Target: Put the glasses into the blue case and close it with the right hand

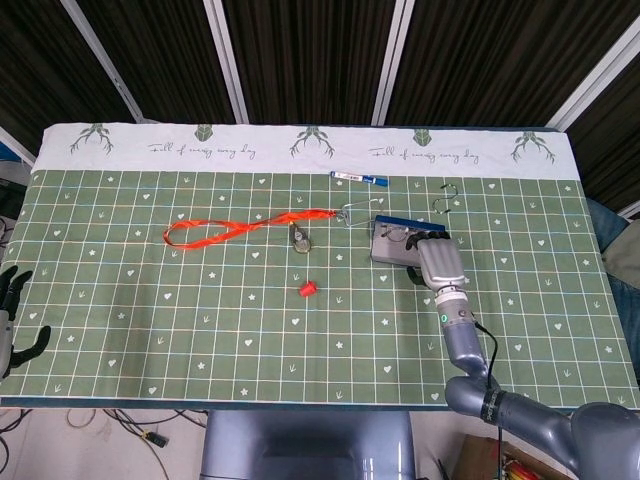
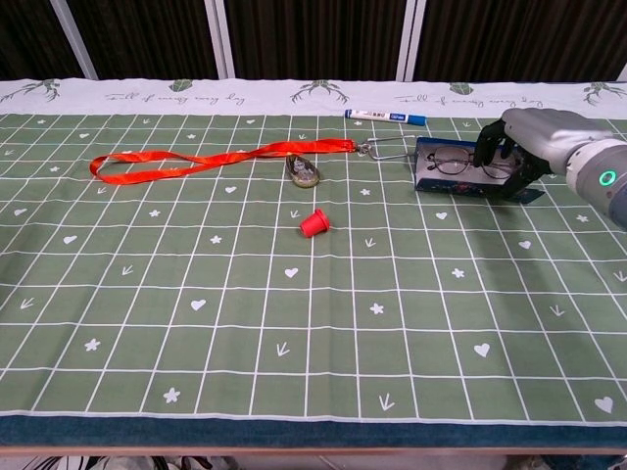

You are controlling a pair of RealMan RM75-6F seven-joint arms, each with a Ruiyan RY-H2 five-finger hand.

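The blue case (image 1: 390, 246) (image 2: 437, 177) lies right of the table's centre, its grey lid tilted steeply up over the base. The glasses (image 1: 402, 236) (image 2: 452, 163) sit inside, seen between lid and base. My right hand (image 1: 438, 261) (image 2: 527, 145) grips the lid's free edge, fingers (image 2: 486, 149) curled over it from the right. My left hand (image 1: 12, 312) hangs at the table's far left edge, fingers spread and holding nothing; it does not show in the chest view.
An orange lanyard (image 1: 240, 227) (image 2: 196, 160) with a small fob (image 2: 304, 172) lies left of the case. A red cap (image 1: 308, 289) (image 2: 313, 223) sits nearer the front. A blue marker (image 1: 360, 178) (image 2: 385, 116) and a metal hook (image 1: 445, 200) lie behind the case.
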